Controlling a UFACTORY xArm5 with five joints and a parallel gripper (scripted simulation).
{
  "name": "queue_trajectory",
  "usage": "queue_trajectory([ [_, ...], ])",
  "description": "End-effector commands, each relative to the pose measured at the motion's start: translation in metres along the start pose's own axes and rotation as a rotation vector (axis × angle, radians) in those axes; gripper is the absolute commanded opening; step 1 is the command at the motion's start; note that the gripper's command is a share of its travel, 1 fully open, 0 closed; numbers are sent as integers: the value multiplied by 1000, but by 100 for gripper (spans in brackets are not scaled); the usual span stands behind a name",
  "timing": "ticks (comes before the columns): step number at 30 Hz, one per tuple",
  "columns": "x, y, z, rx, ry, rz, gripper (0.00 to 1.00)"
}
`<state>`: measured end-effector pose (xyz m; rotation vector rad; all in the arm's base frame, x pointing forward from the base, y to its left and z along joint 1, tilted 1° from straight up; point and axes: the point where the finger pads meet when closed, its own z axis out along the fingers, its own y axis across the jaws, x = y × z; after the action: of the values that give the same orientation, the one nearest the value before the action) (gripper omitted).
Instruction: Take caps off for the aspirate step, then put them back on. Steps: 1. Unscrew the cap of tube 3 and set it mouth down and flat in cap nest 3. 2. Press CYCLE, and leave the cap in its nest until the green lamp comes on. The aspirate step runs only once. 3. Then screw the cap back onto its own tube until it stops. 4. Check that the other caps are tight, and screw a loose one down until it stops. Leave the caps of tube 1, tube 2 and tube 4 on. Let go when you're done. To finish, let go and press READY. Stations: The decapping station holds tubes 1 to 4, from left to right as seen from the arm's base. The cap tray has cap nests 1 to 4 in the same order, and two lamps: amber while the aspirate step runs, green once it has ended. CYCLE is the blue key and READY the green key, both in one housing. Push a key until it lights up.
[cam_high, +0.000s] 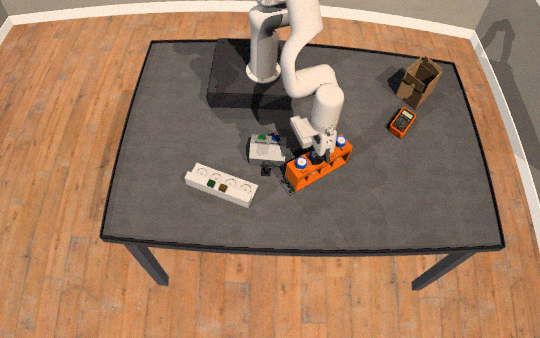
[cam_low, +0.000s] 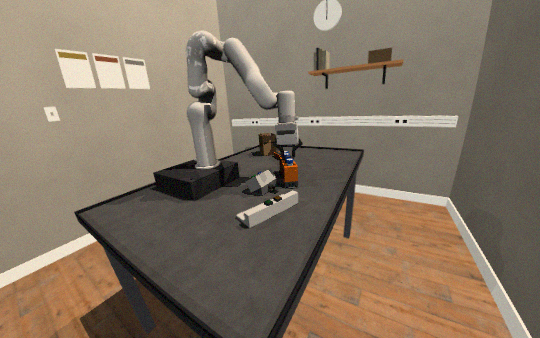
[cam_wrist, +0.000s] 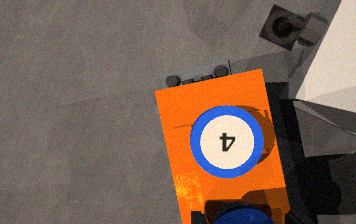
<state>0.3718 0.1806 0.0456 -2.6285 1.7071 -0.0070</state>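
- White cap tray (cam_high: 197, 178) lies well to the left of the jaws in the top view, its four round nests showing no cap; green lamp (cam_high: 211, 183) and amber lamp (cam_high: 223, 187) sit mid-tray, can't tell if lit.
- Grey key housing (cam_high: 265, 150) is near, left of the jaws, with the green key (cam_high: 261, 137) and blue key (cam_high: 275, 138) on top.
- Small dark part (cam_high: 266, 171) sits on the table (cam_high: 150, 150) between the tray and the rack.
- Orange tube rack (cam_high: 312, 176) stands right under the jaws, set at a slant.
- Cap 4 (cam_high: 301, 162) is on its tube at the rack's left end, just left of the jaws; the wrist view shows it blue-rimmed, white top, "4" upside down (cam_wrist: 227, 141).
- Another blue cap (cam_wrist: 242, 216) next to cap 4 is cut off at the bottom edge of the wrist view, on the rack, nearest the jaws.
- Gripper (cam_high: 323, 153) points straight down over the rack's middle; jaws part-way apart, gripping nothing. Fingertips show at the bottom edge of the wrist view.
- End cap (cam_high: 341, 141) is on its tube just right of the jaws.
- Orange meter (cam_high: 402, 122) lies well right of the jaws.
- Open cardboard box (cam_high: 419, 81) is farther right and back.
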Motion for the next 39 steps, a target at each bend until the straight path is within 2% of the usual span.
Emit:
queue_trajectory([
  [1, 0, -1, -1, 4, 4, 279, 46],
  [7, 0, -1, -1, 4, 4, 585, 46],
  [14, 0, -1, -1, 4, 4, 585, 46],
  [15, 0, -1, -1, 4, 4, 585, 0],
  [29, 0, -1, -1, 4, 4, 585, 0],
  [39, 0, -1, -1, 3, 5, 85, 0],
])
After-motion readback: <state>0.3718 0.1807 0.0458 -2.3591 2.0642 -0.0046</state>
